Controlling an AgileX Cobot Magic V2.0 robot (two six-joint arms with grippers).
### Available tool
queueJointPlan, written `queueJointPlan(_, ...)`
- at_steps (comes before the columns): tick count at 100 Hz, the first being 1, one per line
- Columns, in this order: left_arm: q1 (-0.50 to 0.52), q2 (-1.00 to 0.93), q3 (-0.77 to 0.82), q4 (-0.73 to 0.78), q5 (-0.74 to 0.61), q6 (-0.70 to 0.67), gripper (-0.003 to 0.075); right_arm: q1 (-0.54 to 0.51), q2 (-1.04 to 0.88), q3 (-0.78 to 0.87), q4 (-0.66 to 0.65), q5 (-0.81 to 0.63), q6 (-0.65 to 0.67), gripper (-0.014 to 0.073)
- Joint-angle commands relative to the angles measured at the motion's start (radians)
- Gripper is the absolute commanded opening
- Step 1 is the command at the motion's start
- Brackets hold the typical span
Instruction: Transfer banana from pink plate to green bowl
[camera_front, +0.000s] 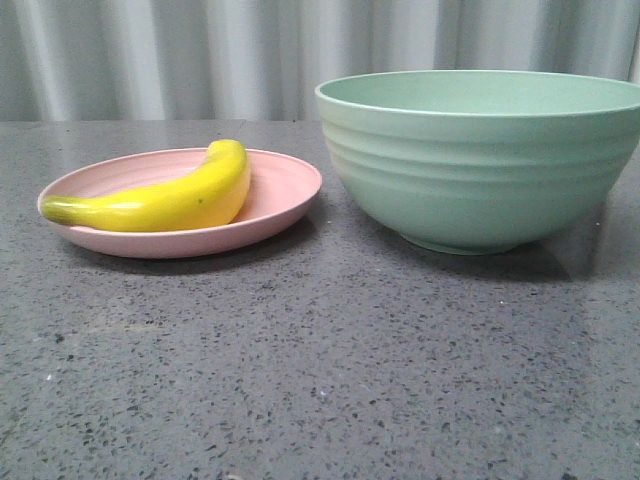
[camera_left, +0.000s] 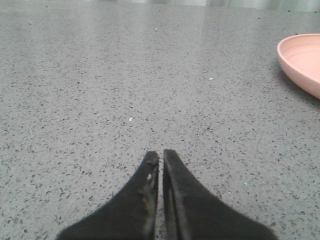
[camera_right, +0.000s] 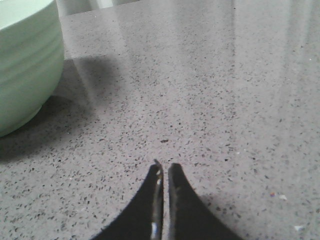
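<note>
Speckled tabletop (camera_front: 320, 380) fills my front view; beyond it 1 banana (camera_front: 165, 200) lies on 1 pink plate (camera_front: 285, 200) beside 1 green bowl (camera_front: 480, 160), so nothing is transferred. Left gripper (camera_left: 161, 156) is closed, empty, plate ahead to one side. Right gripper (camera_right: 164, 167) likewise, bowl nearby.

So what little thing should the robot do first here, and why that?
Probably open the left gripper and move it toward the glossy yellow banana. The banana lies on the shallow pale-pink plate, nothing holds it, and the left wrist view shows that plate's rim nearby. The deep mint-green bowl stands beside the plate.
</note>
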Motion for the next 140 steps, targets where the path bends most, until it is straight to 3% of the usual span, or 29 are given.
queueJointPlan(1,0.001,-0.028,0.008,-0.008,-0.057,-0.009,-0.0020,-0.006,-0.019,0.023,-0.011,-0.015,-0.002,-0.0067)
queueJointPlan(140,0.001,-0.028,0.008,-0.008,-0.088,-0.009,-0.0020,-0.006,-0.019,0.023,-0.011,-0.015,-0.002,-0.0067)
